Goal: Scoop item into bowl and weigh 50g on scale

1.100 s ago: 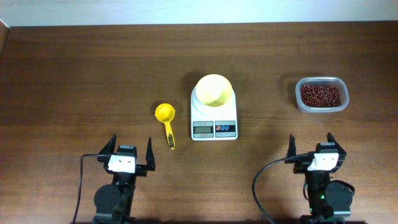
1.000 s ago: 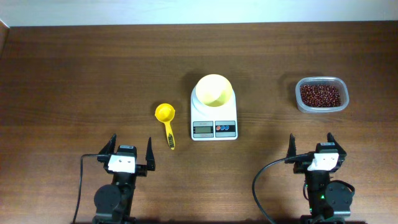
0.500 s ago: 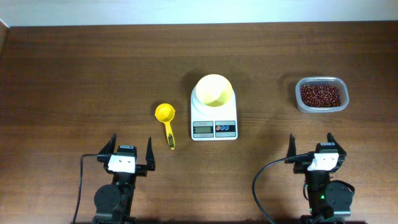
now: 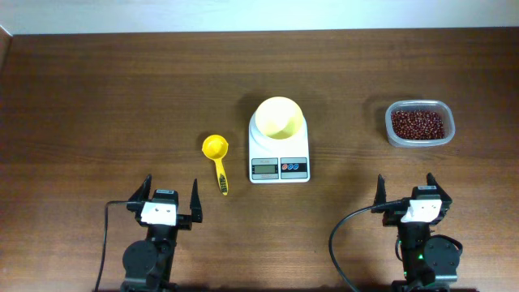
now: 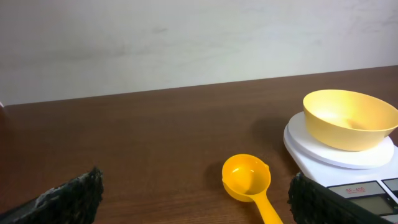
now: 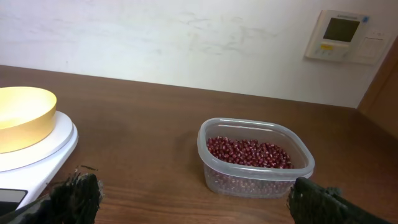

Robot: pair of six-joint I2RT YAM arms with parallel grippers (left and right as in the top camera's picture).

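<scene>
From above, the beans (image 4: 418, 124) sit in a clear tub (image 4: 388, 123) at the upper right of the picture. The pale bowl (image 4: 280, 118) sits on the white scale (image 4: 280, 168) in the middle, and it looks empty. A yellow scoop (image 4: 215, 147) lies on the table (image 4: 97, 97) just left of the scale, with its handle pointing down the picture. The left gripper (image 4: 171, 185) is at the lower left and the right gripper (image 4: 405, 180) is at the lower right. Both have their fingers spread wide and hold nothing. Both are well apart from the beans.

In the left wrist view, the scoop lies low in the middle, between the two dark fingers (image 5: 68, 199). The bowl and scale are at the right edge.

In the right wrist view, the tub of beans is right of the middle, ahead of the fingers (image 6: 74, 196). The bowl is at the far left.

I think the beans are tiny, hard and smooth. They would roll and spill, so fingers cannot pick them up well. The scoop looks light and stiff, and its thin handle is the best place to hold it. The bowl looks light too and could slide if bumped.
</scene>
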